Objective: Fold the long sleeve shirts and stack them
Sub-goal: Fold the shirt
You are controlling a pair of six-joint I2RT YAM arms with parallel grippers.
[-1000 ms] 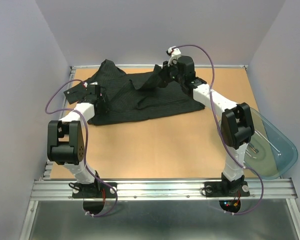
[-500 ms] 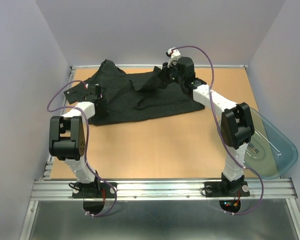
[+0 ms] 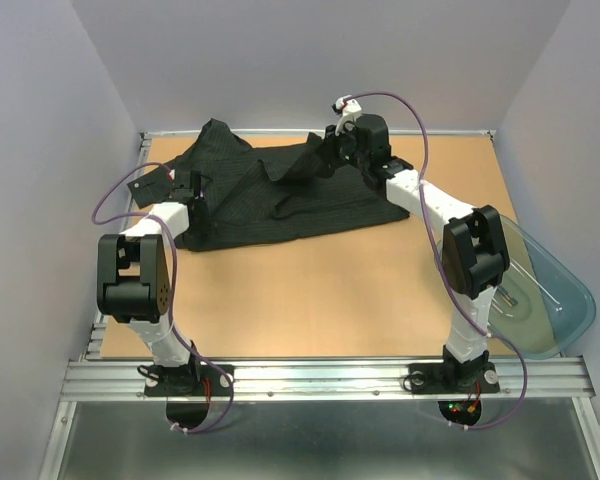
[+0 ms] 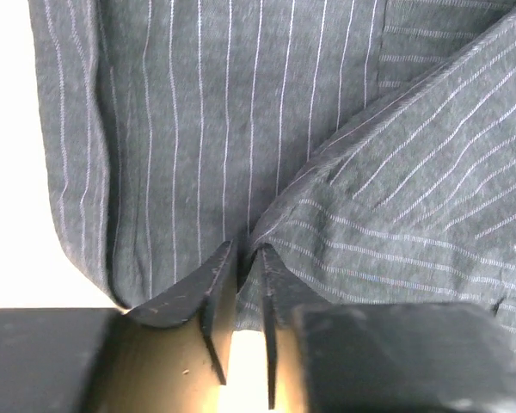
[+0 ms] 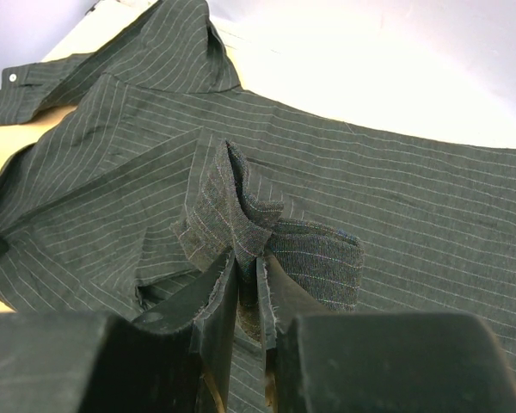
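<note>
White links on the left arm [image 3: 132,278] and right arm [image 3: 432,205], chunky black joint housings. Purple cable [image 3: 104,205] looping off each. Black wedge gripper fingers [image 4: 187,299], kinda scuffed. Tiny red and green lights [image 3: 458,408] at the bases [image 3: 185,378].

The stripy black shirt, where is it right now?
In the top view, the black shirt lies on the far side of the table, mostly left. The left end effector pinches its left edge; the right end effector pinches a raised fold.

Walls [image 3: 310,60]: plain pale lilac-grey, seen on three sides.
Surface [image 3: 320,300]: a light brown wooden board, evenly lit.
Rail [image 3: 320,378]: silver metal, fixed along the near edge.
</note>
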